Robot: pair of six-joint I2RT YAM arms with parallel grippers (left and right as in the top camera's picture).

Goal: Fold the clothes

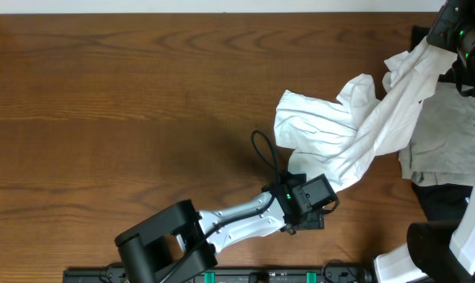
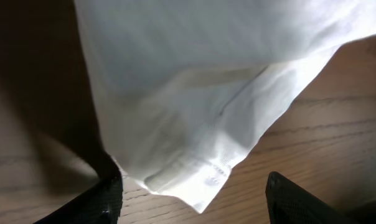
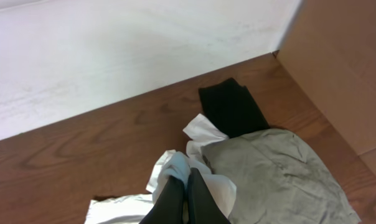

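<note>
The white T-shirt (image 1: 355, 130) lies bunched at the table's right, stretched from near my left gripper up to the far right corner. My right gripper (image 3: 187, 177) is shut on a fold of the white T-shirt (image 3: 175, 167) and holds it raised at the overhead view's top right (image 1: 450, 35). My left gripper (image 1: 312, 206) is open at the shirt's lower end; in the left wrist view a hemmed corner of the shirt (image 2: 194, 124) hangs between and above its two fingers (image 2: 194, 199), not pinched. No print shows.
A grey-beige garment (image 1: 446, 141) lies at the right edge, also seen in the right wrist view (image 3: 269, 174). Black garments lie beyond it (image 3: 228, 109) and below it (image 1: 442, 200). A cardboard wall (image 3: 343, 68) stands at the right.
</note>
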